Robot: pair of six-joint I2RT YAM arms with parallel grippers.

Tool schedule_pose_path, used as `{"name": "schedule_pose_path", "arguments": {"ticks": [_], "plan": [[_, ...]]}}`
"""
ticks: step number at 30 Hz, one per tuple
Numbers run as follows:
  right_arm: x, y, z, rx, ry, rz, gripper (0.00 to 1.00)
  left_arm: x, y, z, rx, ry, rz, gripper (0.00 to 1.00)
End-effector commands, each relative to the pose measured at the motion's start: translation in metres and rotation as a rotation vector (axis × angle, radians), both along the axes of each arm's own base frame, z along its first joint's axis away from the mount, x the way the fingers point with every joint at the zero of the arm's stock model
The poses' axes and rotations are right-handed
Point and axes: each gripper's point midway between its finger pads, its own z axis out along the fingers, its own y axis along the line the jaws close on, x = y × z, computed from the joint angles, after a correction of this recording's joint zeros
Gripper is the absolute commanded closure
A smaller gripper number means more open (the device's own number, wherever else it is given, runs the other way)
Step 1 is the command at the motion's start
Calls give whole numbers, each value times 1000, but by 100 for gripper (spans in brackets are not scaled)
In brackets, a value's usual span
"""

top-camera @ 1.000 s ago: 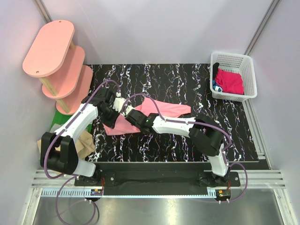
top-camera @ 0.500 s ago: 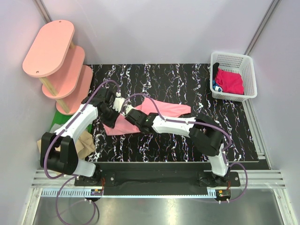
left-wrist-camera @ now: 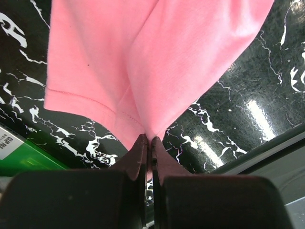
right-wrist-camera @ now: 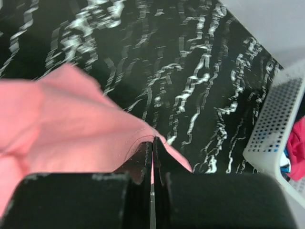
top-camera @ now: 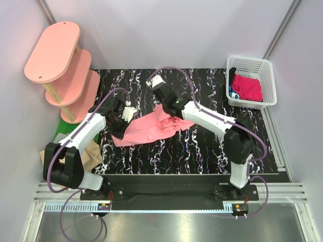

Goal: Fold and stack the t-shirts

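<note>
The salmon-pink t-shirt lies bunched on the black marbled table, held at two ends. My left gripper is shut on its left end; in the left wrist view the cloth hangs from the closed fingertips. My right gripper is shut on a hemmed edge at the back, and the right wrist view shows that cloth pinched in it. The tan-beige t-shirt lies crumpled at the table's left edge. The magenta-red t-shirt sits in the basket.
A white lattice basket stands at the back right and shows in the right wrist view. Pink oval shelf boards stand at the back left. A green object lies by the left edge, near the left arm.
My right gripper has swung from beside the left gripper up and to the back right, pulling a shirt edge with it. The shirt has bunched and lifted. The left gripper has barely moved.
</note>
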Motion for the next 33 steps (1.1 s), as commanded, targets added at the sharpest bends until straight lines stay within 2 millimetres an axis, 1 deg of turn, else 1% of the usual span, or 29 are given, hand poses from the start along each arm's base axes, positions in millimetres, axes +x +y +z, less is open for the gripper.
{"name": "schedule_pose_path", "arguments": {"ticks": [1,2,3,4,5,6,7,8,9,10,11,13,15,16,18,19,21,22,24,25,26,27,28,29,30,31,32,33], "plan": [[55,-43,32,115,-68,-171,100,-4,6,2,23,-29,-18,100],[67,-52,36,128,-78,-212,100,-4,7,4,28,-38,-21,100],[72,-64,36,132,-72,-255,100,-7,10,2,39,-37,-22,100],[83,-91,38,130,-86,-333,100,-7,14,1,62,-49,-26,100],[89,-103,43,146,-95,-369,100,-7,17,4,72,-66,-27,100],[90,-115,43,151,-98,-417,100,-10,21,1,91,-68,-42,100],[95,-139,47,151,-109,-475,100,-10,27,1,122,-84,-43,100],[95,-148,48,156,-112,-502,100,-11,32,3,138,-102,-47,100],[95,-159,51,155,-120,-533,100,-15,37,0,159,-101,-62,100],[91,-168,57,158,-129,-550,100,-17,43,0,191,-110,-65,100],[90,-176,60,161,-135,-565,100,-20,46,-2,198,-111,-71,100],[86,-184,69,165,-151,-578,100,-29,58,-5,251,-122,-89,100],[82,-191,74,147,-168,-606,100,-41,64,-11,272,-113,-107,100],[79,-195,80,143,-178,-618,100,-49,66,-13,279,-93,-114,100],[71,-202,82,140,-175,-663,100,-63,69,-19,281,-55,-137,100],[67,-205,90,145,-182,-673,100,-70,70,-20,278,-41,-144,100],[54,-212,93,136,-163,-704,100,-80,73,-25,291,-18,-151,100],[45,-215,101,154,-166,-708,100,-81,75,-25,297,-27,-148,97],[32,-218,105,178,-154,-714,100,-86,75,-25,292,-18,-157,62],[22,-222,108,188,-154,-714,100,-88,73,-24,281,-15,-160,55],[16,-225,109,195,-153,-720,100,-84,70,-17,264,-31,-164,51],[13,-225,109,206,-148,-716,100,-86,67,-12,247,-26,-164,40],[7,-227,107,203,-141,-715,100,-82,60,-6,211,-40,-163,33],[7,-225,104,208,-132,-710,100,-68,55,10,195,-95,-152,28],[6,-225,103,208,-128,-711,100,-61,49,18,164,-121,-147,24],[8,-223,98,207,-117,-708,100,-51,45,27,152,-153,-135,24],[9,-220,95,211,-102,-703,100,-35,41,41,140,-200,-115,23],[10,-220,93,210,-95,-703,100,-23,38,47,133,-231,-89,22]]}}
